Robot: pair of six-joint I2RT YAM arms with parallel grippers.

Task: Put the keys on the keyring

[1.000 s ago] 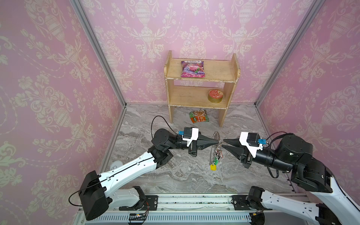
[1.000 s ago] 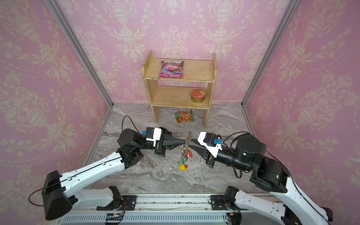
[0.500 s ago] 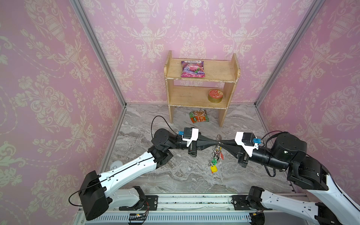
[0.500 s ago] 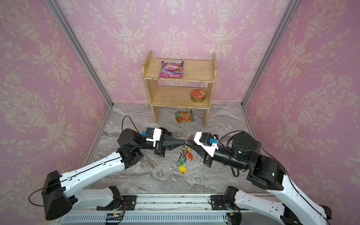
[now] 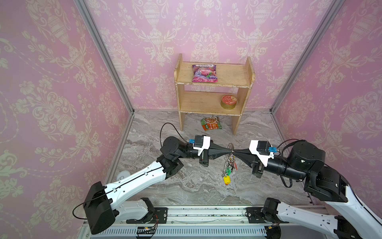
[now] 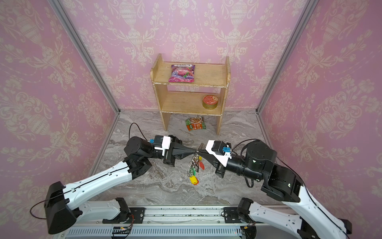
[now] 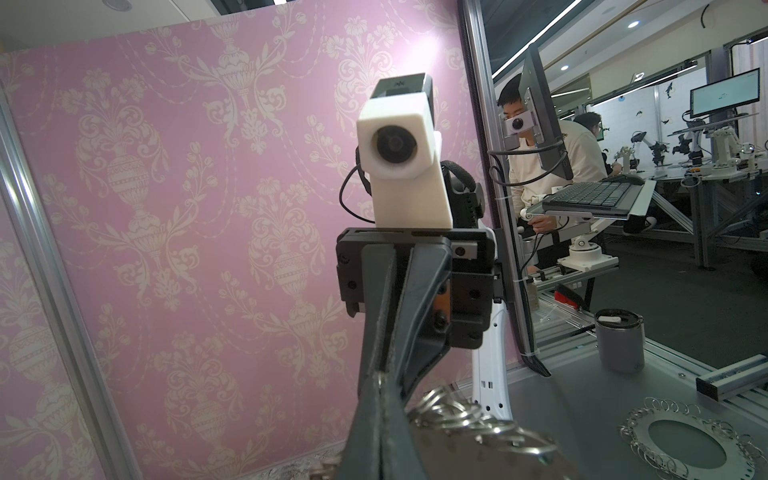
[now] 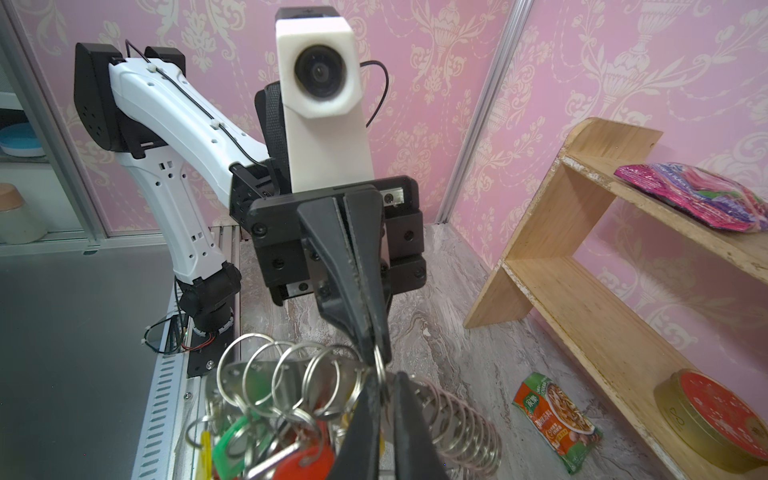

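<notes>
Large flat grey-brown hoop keyring (image 5: 229,159), edged with silver loops, hangs mid-air at centre above marble tabletop (image 5: 186,186).
Left gripper (image 5: 228,149) clamped shut on keyring's top edge.
Right gripper (image 5: 234,151) fingers pinched together on one loop (image 8: 379,368) of it.
Small silver keys (image 5: 226,180) with yellow, green, red plastic tags dangle below.
Step, likely: threading key onto loop.
Next move calls for steady left hold and fine right-hand work.

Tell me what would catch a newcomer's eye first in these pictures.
The left gripper and right gripper meet tip to tip mid-table, both pinching the keyring, which hangs between them with keys on yellow, green and red tags dangling. Behind them, against the back wall, stands a wooden shelf with a pink snack packet on top and a red tin below.
</notes>
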